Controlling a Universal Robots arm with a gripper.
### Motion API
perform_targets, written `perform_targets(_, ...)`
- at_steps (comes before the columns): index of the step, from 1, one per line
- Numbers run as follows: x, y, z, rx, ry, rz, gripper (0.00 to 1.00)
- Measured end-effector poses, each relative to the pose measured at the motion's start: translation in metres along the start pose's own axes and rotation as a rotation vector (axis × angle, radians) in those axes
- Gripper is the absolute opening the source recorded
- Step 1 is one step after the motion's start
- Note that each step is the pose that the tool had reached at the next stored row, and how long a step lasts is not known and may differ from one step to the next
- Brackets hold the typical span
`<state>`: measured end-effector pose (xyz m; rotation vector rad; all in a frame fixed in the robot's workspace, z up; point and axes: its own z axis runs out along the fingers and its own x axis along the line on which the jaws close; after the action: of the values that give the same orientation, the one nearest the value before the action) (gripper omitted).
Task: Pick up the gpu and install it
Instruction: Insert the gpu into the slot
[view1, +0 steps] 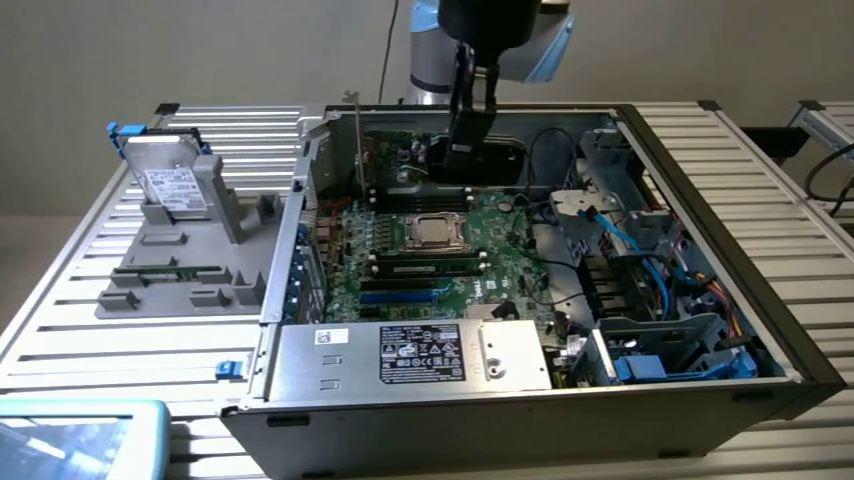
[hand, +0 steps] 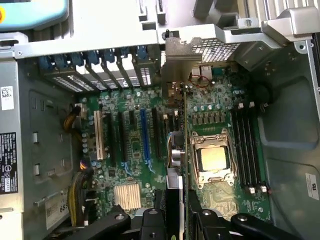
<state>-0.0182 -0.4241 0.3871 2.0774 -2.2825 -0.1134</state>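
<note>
Gripper (view1: 461, 160) pinching the gpu (hand: 175, 152) on edge, hovering over the motherboard (view1: 514, 250), at twelve o'clock from the processor (view1: 434, 232) in the exterior view. Step: installing, judged midway. Seating is calling for squaring its edge over a slot. Count: one gpu, one processor, one motherboard.

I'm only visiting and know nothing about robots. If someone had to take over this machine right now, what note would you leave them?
Claw: closed on the gpu, gripping the thin card near its middle.
Gpu: standing on edge inside the open computer case, over the motherboard beside the processor socket. Its metal bracket is at the case's rear wall.
Done: the card is picked up and inside the case.
Left: whether it is fully seated in a slot cannot be told, and the claw has not let go.
</note>
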Motion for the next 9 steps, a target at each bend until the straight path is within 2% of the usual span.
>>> perform_targets(6, 0.0, -0.0003, 0.0028, 0.0193, 0.0101, -0.103, 0.28)
perform_targets(8, 0.0, -0.0003, 0.0031, 0.0198, 0.0204, -0.118, 0.28)
perform_targets(9, 0.0, -0.0003, 0.0031, 0.0198, 0.0213, -0.118, 0.28)
